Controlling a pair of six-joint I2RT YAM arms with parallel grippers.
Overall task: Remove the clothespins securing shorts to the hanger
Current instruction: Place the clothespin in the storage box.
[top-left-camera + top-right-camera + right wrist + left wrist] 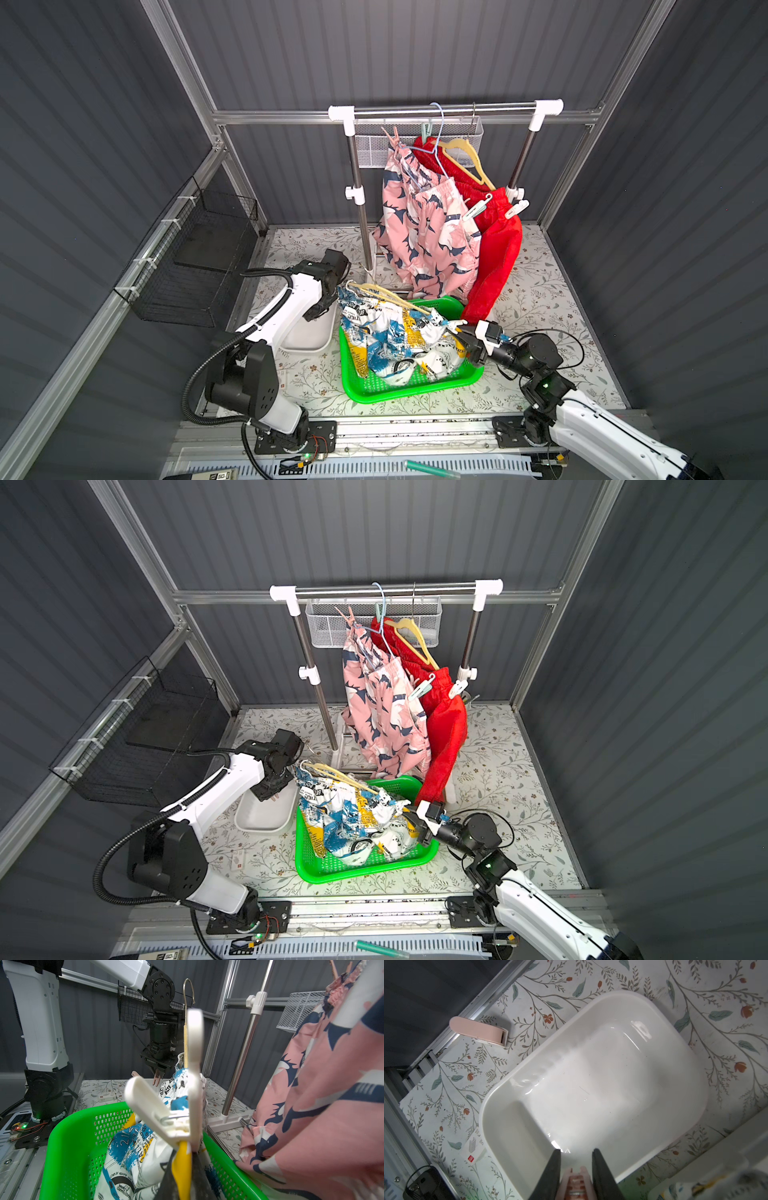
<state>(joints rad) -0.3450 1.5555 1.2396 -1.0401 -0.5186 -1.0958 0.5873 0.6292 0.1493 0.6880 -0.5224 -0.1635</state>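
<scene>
Wrist views, not top views, show a loose pink clothespin (pixel 478 1031).

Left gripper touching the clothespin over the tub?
Touching. Left wrist view shows the pink clothespin pinched between fingers of the left gripper, above the white tub.

The left arm (pixel 305 293), at eight o'clock in both top views, has glossy white shells between boxy black joints, a ribbed black hose (pixel 195 374) looping along it, and a round black joint cap (pixel 161 986) ringed with small screws; its fingers (pixel 553 1174) are dark grey wedges. The right arm (pixel 590 424), at four o'clock, has the same white shells and black joints, thin black cables (pixel 579 347) looped about it, a white block (pixel 484 330) at the wrist and a small green light (pixel 544 385).
</scene>
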